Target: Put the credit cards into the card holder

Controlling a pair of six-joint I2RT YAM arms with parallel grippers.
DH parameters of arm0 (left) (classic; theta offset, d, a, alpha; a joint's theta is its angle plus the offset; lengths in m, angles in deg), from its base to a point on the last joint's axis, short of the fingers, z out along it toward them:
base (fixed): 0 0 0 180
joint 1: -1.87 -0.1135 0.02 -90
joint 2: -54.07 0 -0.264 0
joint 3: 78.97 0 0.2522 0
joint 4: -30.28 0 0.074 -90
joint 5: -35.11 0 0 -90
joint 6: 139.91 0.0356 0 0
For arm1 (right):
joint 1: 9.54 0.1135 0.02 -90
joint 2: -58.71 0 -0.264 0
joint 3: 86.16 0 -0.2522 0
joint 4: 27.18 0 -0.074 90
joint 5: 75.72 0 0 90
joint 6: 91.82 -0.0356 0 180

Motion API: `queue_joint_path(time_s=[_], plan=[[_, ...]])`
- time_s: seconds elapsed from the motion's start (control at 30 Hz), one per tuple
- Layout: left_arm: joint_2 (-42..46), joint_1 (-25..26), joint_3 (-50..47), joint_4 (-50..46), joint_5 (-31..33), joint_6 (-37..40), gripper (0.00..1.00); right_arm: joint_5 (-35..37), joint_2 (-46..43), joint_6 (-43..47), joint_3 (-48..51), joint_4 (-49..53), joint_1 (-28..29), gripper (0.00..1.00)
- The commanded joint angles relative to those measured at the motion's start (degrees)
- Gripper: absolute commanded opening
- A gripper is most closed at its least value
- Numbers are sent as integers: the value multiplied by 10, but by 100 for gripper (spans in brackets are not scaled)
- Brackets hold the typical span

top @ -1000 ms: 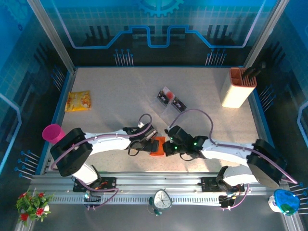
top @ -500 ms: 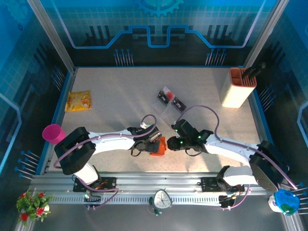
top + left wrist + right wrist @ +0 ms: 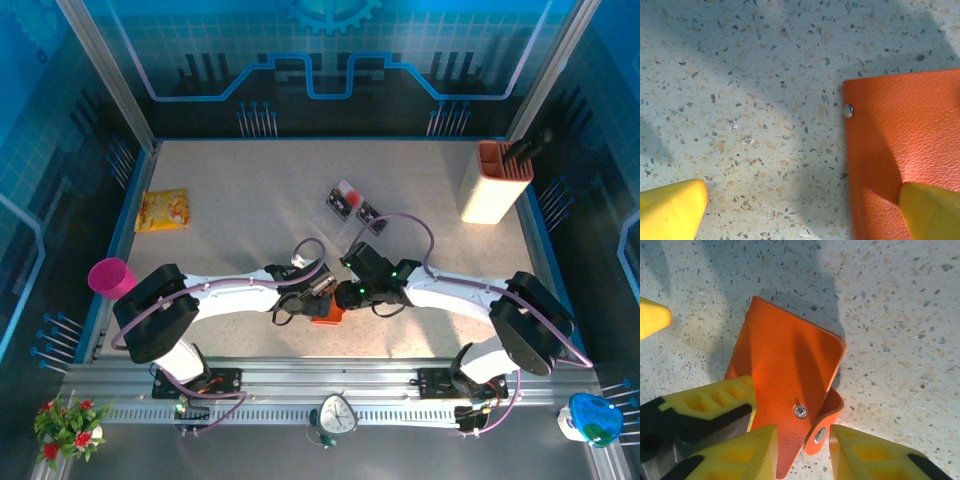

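Observation:
The orange-red card holder (image 3: 327, 313) lies closed on the table between my two grippers. In the right wrist view the card holder (image 3: 785, 365) has its clasp tab (image 3: 822, 432) unsnapped and sticking out between the fingers of my right gripper (image 3: 802, 450). The jaws stand slightly apart with a gap only on the left side of the tab. My left gripper (image 3: 800, 205) is open wide, one yellow fingertip (image 3: 932, 210) over the card holder (image 3: 905, 145), the other fingertip (image 3: 670, 212) over bare table. Two black credit cards (image 3: 344, 199) (image 3: 372, 216) with red marks lie farther back.
A tall cream-and-orange container (image 3: 492, 183) stands at the back right. A yellow snack bag (image 3: 162, 210) lies at the left, and a pink cup (image 3: 110, 277) sits by the left edge. Both arms meet at the card holder near the front edge.
My right gripper went from shut to slightly apart; it drew back to the right, then came left again to the card holder. The left arm has barely moved.

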Motion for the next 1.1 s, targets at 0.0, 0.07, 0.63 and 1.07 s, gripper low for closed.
queue_joint_path(time_s=[0.0, 0.07, 0.63, 1.07], plan=[[-23, -1, -25, -39, 25, -2, 99, 8, 14, 9, -20, 24, 9, 32], [-23, -1, -27, -38, 25, -2, 99, 10, 19, 9, -21, 26, 10, 29], [-19, 0, -33, -29, 25, -1, 99, 14, 9, 1, -15, 29, 8, 0], [-23, 1, -35, -26, 24, 0, 99, -38, 17, -37, 6, -48, -3, 0]])
